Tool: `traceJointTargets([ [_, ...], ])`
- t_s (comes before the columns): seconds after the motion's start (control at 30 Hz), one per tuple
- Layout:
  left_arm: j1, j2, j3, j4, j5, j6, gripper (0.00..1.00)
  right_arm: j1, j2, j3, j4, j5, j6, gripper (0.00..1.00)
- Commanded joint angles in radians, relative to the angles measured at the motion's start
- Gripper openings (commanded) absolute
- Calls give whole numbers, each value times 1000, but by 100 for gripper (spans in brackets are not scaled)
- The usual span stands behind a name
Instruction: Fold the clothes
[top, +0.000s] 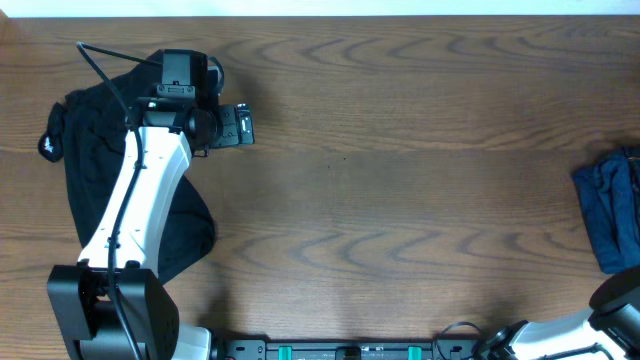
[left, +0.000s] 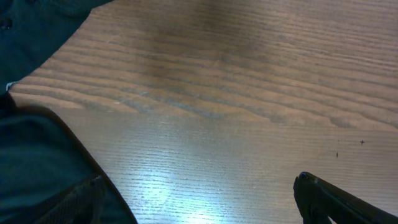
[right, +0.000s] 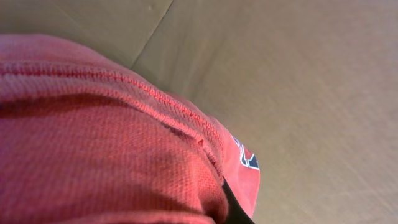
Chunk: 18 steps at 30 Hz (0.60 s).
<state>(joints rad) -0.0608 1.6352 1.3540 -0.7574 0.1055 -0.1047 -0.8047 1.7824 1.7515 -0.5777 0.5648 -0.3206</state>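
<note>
A large black shirt (top: 85, 170) lies crumpled at the table's left end, and its dark cloth (left: 37, 168) fills the left of the left wrist view. My left gripper (top: 243, 125) hovers just right of it, over bare wood, open with nothing between its fingers (left: 326, 199). A coral-red T-shirt (right: 106, 137) with a bit of navy-and-white lettering fills the right wrist view. It is bunched over my right gripper (right: 230, 208), which is shut on it, and only a dark sliver of a finger shows. A dark blue garment (top: 612, 205) lies at the right edge.
The wooden table (top: 400, 200) spans the overhead view. The left arm (top: 135, 200) lies across the black shirt. Part of the right arm (top: 600, 315) shows at the bottom right corner. Behind the red shirt is a plain beige surface (right: 311, 93).
</note>
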Motion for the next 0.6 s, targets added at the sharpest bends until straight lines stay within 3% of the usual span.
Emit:
traceJointTargets([
  [0.0, 3, 11, -9, 4, 6, -5, 98, -3, 50, 19, 19, 49, -18, 1],
  [0.33, 4, 11, -9, 4, 6, -5, 98, 51, 131, 19, -71, -28, -17, 2],
  [0.47, 3, 11, -9, 5, 6, -5, 98, 87, 130, 19, -142, -107, -17, 25],
  [0.57, 3, 11, -9, 6, 6, -5, 98, 116, 130, 19, -219, -187, -17, 35],
])
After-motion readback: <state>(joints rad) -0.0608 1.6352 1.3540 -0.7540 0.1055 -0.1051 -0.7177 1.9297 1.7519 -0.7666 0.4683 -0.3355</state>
